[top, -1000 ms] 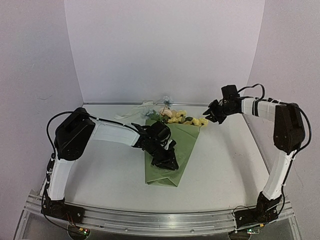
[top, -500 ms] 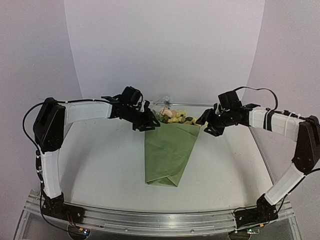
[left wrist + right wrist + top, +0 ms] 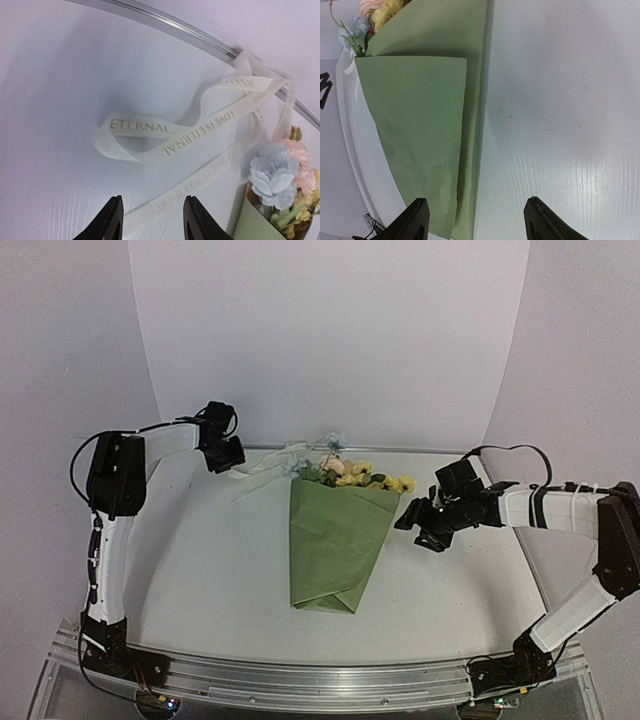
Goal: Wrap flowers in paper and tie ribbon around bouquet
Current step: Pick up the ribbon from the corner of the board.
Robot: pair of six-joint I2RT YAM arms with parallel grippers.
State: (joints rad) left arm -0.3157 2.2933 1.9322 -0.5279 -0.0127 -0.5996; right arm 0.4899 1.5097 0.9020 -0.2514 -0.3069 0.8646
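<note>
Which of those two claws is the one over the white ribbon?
The left claw, reaching to the far left. It hangs open above the lettered ribbon. The right claw is open beside the green paper cone instead.

A white matte worktop (image 3: pixel 200 580) carries a flat-lying cone of olive-green wrapping paper (image 3: pixel 335 540), narrow end toward the near edge. Pale blue, yellow and pink artificial flowers (image 3: pixel 352 476) show at its wide far rim. A cream-white ribbon (image 3: pixel 165 137) with printed lettering lies loosely looped near the far edge, just left of the blooms.
</note>
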